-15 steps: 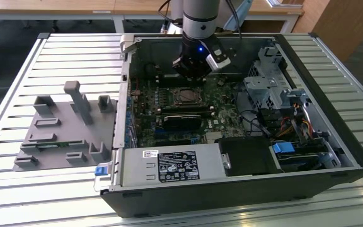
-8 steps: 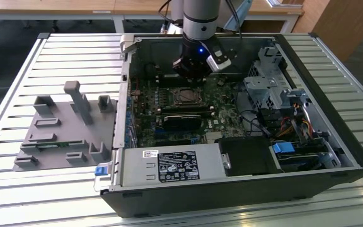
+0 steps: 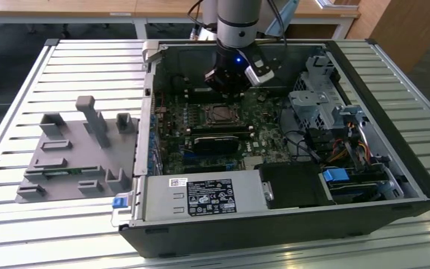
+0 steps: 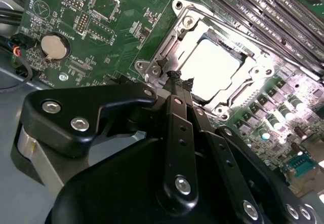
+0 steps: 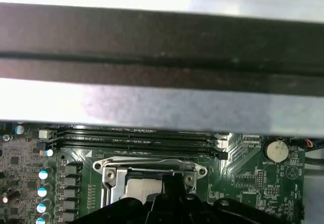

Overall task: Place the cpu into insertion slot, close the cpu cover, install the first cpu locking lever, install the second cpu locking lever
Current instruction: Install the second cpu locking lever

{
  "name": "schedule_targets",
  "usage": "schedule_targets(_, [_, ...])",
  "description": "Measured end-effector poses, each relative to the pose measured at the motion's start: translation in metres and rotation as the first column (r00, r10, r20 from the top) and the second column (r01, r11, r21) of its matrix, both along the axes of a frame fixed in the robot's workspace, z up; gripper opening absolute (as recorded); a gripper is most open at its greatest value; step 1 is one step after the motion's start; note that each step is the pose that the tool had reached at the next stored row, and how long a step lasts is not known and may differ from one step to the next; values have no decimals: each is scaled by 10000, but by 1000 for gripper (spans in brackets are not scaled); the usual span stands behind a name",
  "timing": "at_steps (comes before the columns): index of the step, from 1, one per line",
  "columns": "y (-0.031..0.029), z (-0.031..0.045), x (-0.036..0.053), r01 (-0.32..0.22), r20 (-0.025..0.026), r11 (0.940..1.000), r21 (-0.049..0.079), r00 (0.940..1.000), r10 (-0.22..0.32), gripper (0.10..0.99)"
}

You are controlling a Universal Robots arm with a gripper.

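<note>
The cpu (image 4: 212,67) lies flat in the insertion slot (image 3: 219,115) on the green board, its pale face showing through the cut-out of the cpu cover (image 4: 188,24). The silvery cover lies down over it. My gripper (image 4: 179,79) is shut with nothing between its fingers. Its black tips hang at the socket's corner; whether they touch it I cannot tell. In the exterior view the gripper (image 3: 228,89) hangs inside the open computer case, just behind the socket. In the first wrist view the cpu (image 5: 142,187) and cover (image 5: 109,176) sit just beyond the fingertips (image 5: 174,178).
Long memory slots (image 4: 243,1) run along one side of the socket, and a coin battery (image 4: 53,46) sits off its other side. A black heatsink block (image 3: 216,143), power supply (image 3: 200,196) and drive cage (image 3: 319,106) crowd the case. A grey fixture (image 3: 80,145) stands on the slatted table at the exterior view's left.
</note>
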State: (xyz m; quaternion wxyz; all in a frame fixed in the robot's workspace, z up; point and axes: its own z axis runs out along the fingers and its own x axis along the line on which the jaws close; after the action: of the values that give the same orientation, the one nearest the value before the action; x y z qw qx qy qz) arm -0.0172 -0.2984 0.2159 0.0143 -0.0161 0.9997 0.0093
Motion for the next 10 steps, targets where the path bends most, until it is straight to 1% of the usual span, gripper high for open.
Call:
schedule_targets(2, [0, 59, 0, -1, 1, 10000, 2, 10000, 1, 106])
schedule_targets(5, [0, 186, 0, 0, 1, 10000, 2, 10000, 0, 106])
schedule_targets(6, [0, 218, 0, 0, 1, 10000, 1, 10000, 0, 106])
schedule_targets(7, [0, 234, 0, -1, 0, 10000, 0, 10000, 1, 106])
schedule_targets(10, [-17, 240, 1, -2, 1, 10000, 4, 10000, 2, 106])
